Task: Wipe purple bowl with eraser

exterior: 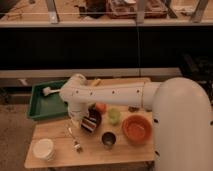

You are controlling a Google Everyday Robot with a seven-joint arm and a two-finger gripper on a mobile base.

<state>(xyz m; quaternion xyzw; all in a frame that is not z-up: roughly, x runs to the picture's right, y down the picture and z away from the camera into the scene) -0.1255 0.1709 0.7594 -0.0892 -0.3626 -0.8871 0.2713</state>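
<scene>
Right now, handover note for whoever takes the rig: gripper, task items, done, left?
Gripper: low over the left rim of the purple bowl, at the end of the white arm.
Eraser: not discernible; whether the gripper holds it can't be told.
Purple bowl: mid-table, left of the green cup and orange bowl.
Done: arm brought to the bowl.
Left: confirm the eraser is in hand, wipe the bowl's inside, withdraw.

- No words, labels, brands or numbers are showing clearly enough to read on anything here.
- The gripper (86,121) is hanging over the purple bowl (92,121) near the middle of the table (60,155), and no writing is showing on it.
</scene>
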